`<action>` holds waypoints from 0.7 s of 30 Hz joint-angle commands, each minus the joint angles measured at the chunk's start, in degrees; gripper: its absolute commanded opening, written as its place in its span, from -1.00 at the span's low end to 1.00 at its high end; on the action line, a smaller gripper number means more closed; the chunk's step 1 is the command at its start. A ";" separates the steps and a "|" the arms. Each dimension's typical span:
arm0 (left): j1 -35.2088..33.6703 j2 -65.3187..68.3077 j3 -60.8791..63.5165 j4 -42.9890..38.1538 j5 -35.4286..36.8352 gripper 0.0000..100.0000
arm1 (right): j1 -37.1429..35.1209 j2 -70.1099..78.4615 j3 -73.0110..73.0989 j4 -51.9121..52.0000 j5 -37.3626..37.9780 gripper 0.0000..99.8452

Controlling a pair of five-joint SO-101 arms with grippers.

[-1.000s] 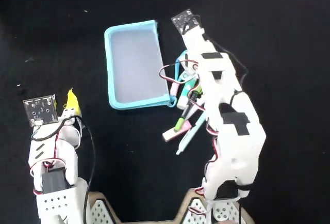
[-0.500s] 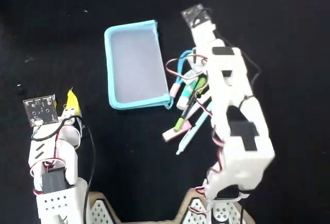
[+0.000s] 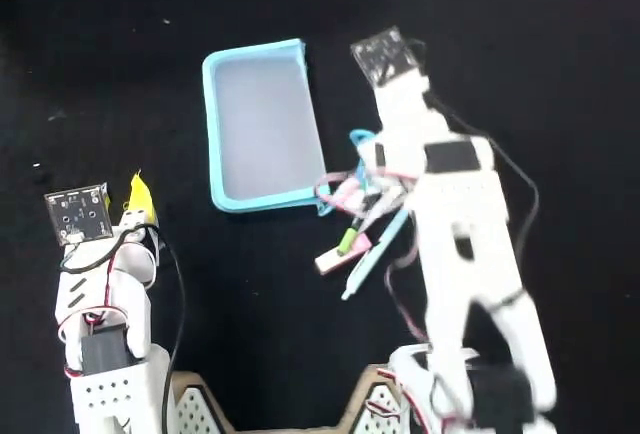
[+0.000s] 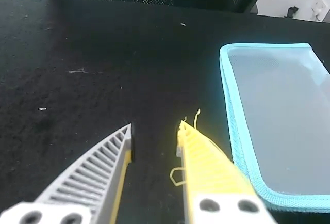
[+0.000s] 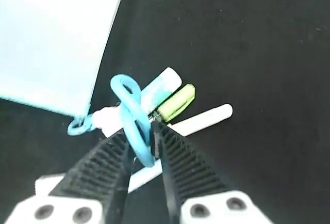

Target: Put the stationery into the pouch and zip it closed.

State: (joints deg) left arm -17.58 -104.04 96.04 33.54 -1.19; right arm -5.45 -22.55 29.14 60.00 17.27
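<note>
Right wrist view: right gripper (image 5: 140,132) tight on blue loop (image 5: 134,121); left wrist view: left gripper (image 4: 154,132) spread, near pouch (image 4: 278,115).

Black table (image 3: 560,104) — pouch (image 3: 262,129), stationery (image 3: 345,246) lie there.

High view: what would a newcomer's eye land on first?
First, the turquoise-edged pouch lying flat on the black table, with a jumbled pile of stationery just to its right. The right arm stretches over that pile, its jaws shut on a blue loop. The left arm sits near the table's left edge, jaws open above the table.
</note>
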 commanded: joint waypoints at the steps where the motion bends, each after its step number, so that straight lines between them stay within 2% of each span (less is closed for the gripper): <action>1: 0.40 -0.44 1.27 0.26 -0.88 -0.70 | 0.35 -14.55 8.04 1.41 -0.09 -0.98; 7: 0.40 -0.44 1.27 0.26 -0.88 -0.70 | 0.88 -25.63 10.95 14.33 0.88 -0.98; 14: 0.40 -0.44 1.27 0.26 -0.88 -0.70 | 0.97 -26.51 11.38 26.02 13.98 -0.98; 21: 0.31 -0.44 1.27 0.35 -0.88 -0.70 | 0.97 -19.82 16.13 22.86 15.21 -0.97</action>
State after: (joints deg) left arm -17.49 -104.04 96.04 33.54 -1.19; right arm -5.54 -45.93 43.65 85.58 31.87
